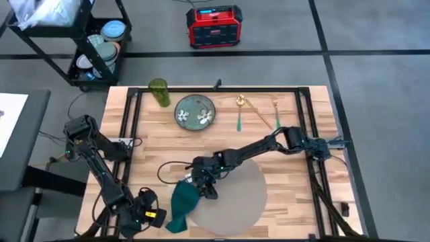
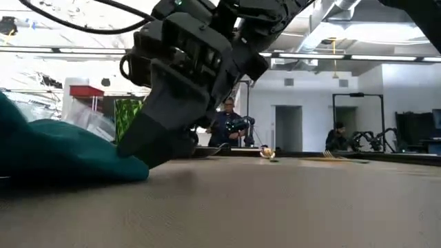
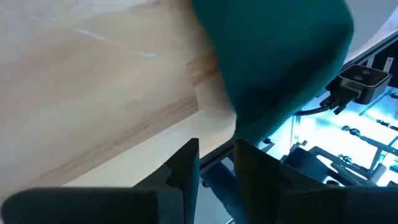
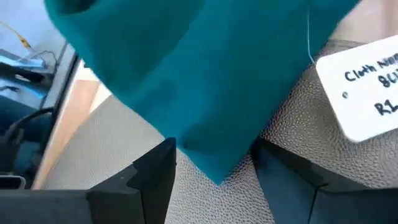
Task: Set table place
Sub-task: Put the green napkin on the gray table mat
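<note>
Here the right tool (image 1: 203, 186), fingers spread, straddles a teal cloth (image 1: 183, 205) overhanging the placemat's (image 1: 238, 202) left edge.

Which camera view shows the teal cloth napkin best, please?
The high view: the whole teal napkin lies across the placemat's left edge, beside the right gripper. The low view shows one end; both wrist views show only close-up parts.

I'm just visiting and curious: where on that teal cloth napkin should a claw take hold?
Probably its raised, bunched fold near the placemat edge, coming from above: the teal napkin lies crumpled, so folds stand up to pinch. The right claw sits at a flat, pointed corner now.
</note>
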{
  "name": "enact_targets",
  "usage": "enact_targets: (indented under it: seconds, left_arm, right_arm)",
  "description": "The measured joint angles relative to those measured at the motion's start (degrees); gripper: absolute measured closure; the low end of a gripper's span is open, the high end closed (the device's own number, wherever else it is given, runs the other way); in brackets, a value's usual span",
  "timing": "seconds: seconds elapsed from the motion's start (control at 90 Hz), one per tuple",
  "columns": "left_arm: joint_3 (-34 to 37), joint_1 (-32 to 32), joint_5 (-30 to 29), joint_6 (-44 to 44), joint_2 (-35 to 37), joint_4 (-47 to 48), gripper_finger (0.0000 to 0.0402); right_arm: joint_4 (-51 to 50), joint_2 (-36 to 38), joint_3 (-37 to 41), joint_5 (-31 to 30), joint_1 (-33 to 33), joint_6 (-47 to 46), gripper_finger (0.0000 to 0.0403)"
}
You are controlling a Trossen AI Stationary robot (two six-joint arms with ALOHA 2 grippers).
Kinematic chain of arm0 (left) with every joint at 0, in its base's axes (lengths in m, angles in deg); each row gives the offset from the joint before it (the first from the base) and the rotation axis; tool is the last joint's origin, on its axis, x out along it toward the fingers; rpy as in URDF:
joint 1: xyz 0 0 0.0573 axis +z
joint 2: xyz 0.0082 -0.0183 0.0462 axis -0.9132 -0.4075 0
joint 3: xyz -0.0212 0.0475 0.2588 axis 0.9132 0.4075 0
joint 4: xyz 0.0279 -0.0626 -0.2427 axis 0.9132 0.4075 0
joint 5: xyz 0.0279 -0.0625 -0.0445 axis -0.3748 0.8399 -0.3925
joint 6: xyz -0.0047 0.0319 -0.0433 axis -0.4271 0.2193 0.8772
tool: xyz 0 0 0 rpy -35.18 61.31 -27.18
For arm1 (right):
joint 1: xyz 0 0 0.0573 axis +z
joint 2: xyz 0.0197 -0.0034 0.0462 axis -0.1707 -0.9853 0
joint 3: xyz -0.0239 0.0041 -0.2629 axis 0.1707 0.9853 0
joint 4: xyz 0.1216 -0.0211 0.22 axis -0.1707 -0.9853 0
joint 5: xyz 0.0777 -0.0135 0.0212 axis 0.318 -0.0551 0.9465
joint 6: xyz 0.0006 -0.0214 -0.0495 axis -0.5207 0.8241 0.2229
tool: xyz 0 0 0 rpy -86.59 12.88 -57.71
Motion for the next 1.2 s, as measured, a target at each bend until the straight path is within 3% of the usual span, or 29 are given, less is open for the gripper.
enact_targets:
  seconds: [0.222, 0.511, 0.678, 0.889, 0.978, 1.2]
  left_arm:
    - [0.0, 0.0, 0.0, 0.1, 0.0, -0.2, 0.0320]
    - [0.0, 0.0, -0.1, 0.3, 0.0, 1.2, 0.0320]
    - [0.0, 0.0, -0.1, 0.2, -0.1, 1.0, 0.0320]
    - [0.0, 0.0, -0.1, 0.0, -0.1, 1.5, 0.0320]
    - [0.0, 0.0, -0.2, -0.2, -0.1, 1.5, 0.0320]
    - [0.0, 0.1, -1.6, -0.2, -0.1, 2.1, 0.0320]
  right_arm:
    - [-0.5, 0.0, 0.0, -4.1, 1.8, -0.5, 0.0238]
    - [-1.6, -0.2, 0.0, -3.8, 0.7, -2.1, 0.0392]
    - [-9.6, 0.9, -2.2, -1.1, -0.2, -2.9, 0.0401]
    - [-29.6, 4.0, -11.6, -4.4, 0.2, 7.1, 0.0402]
    - [-39.5, 3.7, -13.7, -8.1, 0.0, 10.8, 0.0402]
    - [-48.3, 3.3, -14.0, -18.9, -2.3, 18.4, 0.0403]
